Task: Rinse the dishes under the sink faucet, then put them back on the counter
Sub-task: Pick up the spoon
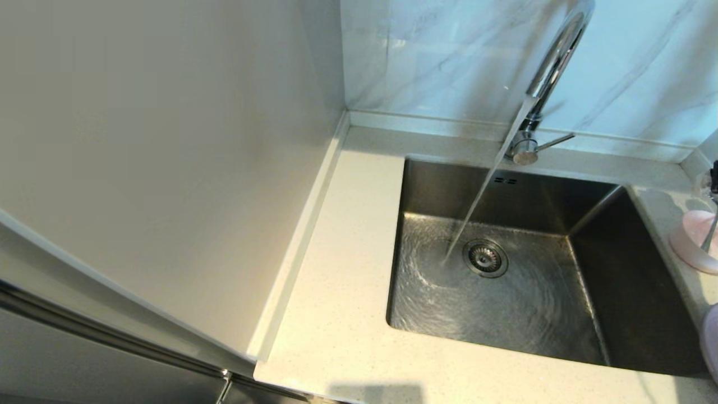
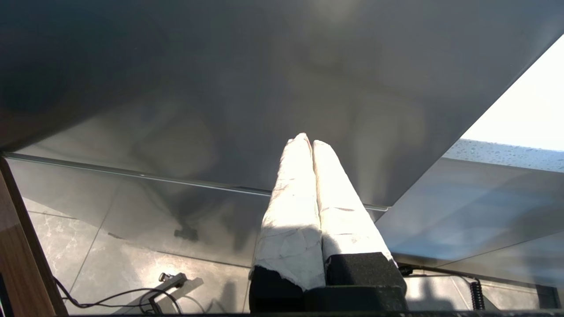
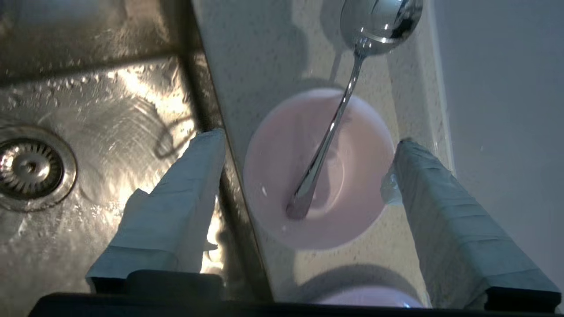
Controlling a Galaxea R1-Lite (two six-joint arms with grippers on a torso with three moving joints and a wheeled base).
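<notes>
The pale pink bowl (image 3: 286,176) stands on the counter (image 3: 264,66) right of the sink (image 3: 88,110). The silver spoon (image 3: 335,119) leans in it, handle end down and head over the bowl's rim. My right gripper (image 3: 308,141) hovers open above the bowl, one finger over the sink's edge and the other past the bowl's far side, touching nothing. The lavender plate (image 3: 365,299) shows as a sliver close by. In the head view the bowl (image 1: 687,241), spoon (image 1: 711,230) and plate (image 1: 711,336) sit at the right edge. The faucet (image 1: 552,67) is running. My left gripper (image 2: 308,141) is shut and empty.
Water streams into the sink (image 1: 533,320) beside the drain strainer (image 1: 485,258) and ripples across the bottom. A broad counter (image 1: 336,280) lies left of the basin, bounded by a tall pale cabinet side (image 1: 168,140). The left arm is held above counter height beside a cabinet, over the tiled floor (image 2: 88,264).
</notes>
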